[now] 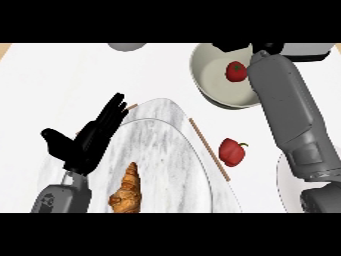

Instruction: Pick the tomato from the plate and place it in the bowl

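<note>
White counter (55, 75): tomato (236, 71) in bowl (210, 85); left hand (88, 137) fingers apart; right hand (265, 49) hidden, can't tell.

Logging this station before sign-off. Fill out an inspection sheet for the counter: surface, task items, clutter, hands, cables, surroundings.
Surface: white counter, with a marbled board lying on it.
Job's things: tomato sits inside the cream bowl at top right. A white plate edge shows at lower right, mostly hidden by the right forearm.
Clutter: croissant on the marbled board; red bell pepper on the counter beside it; thin wooden stick along the board's edge; grey object at the top edge.
Hands: left hand open, fingers up, over the board's left side. Right hand above the bowl's far rim, fingers unclear.
Cables: nothing seen.
Surroundings: wood-toned strips at both upper corners.
</note>
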`<control>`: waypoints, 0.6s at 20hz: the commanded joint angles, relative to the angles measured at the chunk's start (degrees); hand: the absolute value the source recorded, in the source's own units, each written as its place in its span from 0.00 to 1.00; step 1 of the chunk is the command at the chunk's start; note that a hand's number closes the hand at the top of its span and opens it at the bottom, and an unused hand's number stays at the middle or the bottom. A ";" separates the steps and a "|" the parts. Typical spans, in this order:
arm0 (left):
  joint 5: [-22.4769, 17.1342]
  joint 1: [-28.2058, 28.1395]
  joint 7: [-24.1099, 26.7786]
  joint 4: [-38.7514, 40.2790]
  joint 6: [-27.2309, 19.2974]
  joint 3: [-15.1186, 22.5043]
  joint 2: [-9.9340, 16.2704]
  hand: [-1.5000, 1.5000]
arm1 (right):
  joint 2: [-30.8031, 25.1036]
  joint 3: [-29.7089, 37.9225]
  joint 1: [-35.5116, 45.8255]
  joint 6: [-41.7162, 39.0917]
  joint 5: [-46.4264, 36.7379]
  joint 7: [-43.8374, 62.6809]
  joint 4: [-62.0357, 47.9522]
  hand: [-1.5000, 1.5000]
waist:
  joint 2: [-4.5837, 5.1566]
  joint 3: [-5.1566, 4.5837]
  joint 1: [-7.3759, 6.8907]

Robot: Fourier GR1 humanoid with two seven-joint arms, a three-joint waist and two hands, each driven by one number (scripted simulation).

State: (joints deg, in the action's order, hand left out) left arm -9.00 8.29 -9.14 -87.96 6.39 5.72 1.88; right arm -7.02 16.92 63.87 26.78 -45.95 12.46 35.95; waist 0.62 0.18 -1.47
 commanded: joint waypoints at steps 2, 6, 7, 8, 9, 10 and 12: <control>-1.02 -0.81 -0.41 -0.05 0.56 -1.85 1.48 0.50 | 4.96 4.38 -4.77 3.61 10.88 -13.96 10.90 0.00 | -0.93 -0.02 1.94; -1.56 -3.42 0.40 -1.31 0.44 -2.42 1.44 0.50 | 6.49 1.77 -12.06 -3.31 15.63 -16.12 25.16 0.00 | -1.69 -0.13 3.55; 0.20 -2.74 1.82 0.98 -1.11 -1.87 0.21 0.50 | 6.91 0.13 -13.13 -3.99 17.16 -13.95 29.08 0.00 | -1.91 -0.15 4.31; -1.02 -3.32 0.33 -0.58 -0.03 -2.06 1.02 0.50 | 6.94 -2.91 -18.03 -2.67 19.79 -14.94 32.01 0.00 | -2.04 -0.13 3.84; -1.09 -2.33 -0.69 -0.67 -0.40 -2.84 1.64 0.50 | 6.95 -5.93 -18.89 -2.43 21.47 -12.41 35.25 0.00 | -2.27 -0.14 3.88; -0.36 -1.71 -1.08 -1.10 -1.38 -2.51 1.23 0.50 | 6.97 -7.01 -20.39 -2.93 22.11 -11.39 39.32 0.00 | -2.47 -0.13 4.51; -0.74 -1.04 -1.81 -0.66 -2.03 -3.24 1.06 0.50 | 6.99 -11.27 -27.31 -3.92 22.70 -12.19 46.87 0.00 | -2.32 -0.14 5.09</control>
State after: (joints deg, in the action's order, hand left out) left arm -9.74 6.28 -10.12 -89.05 5.32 3.35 2.92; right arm -0.53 11.93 45.49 23.94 -26.91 0.31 70.50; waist -1.52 0.05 2.66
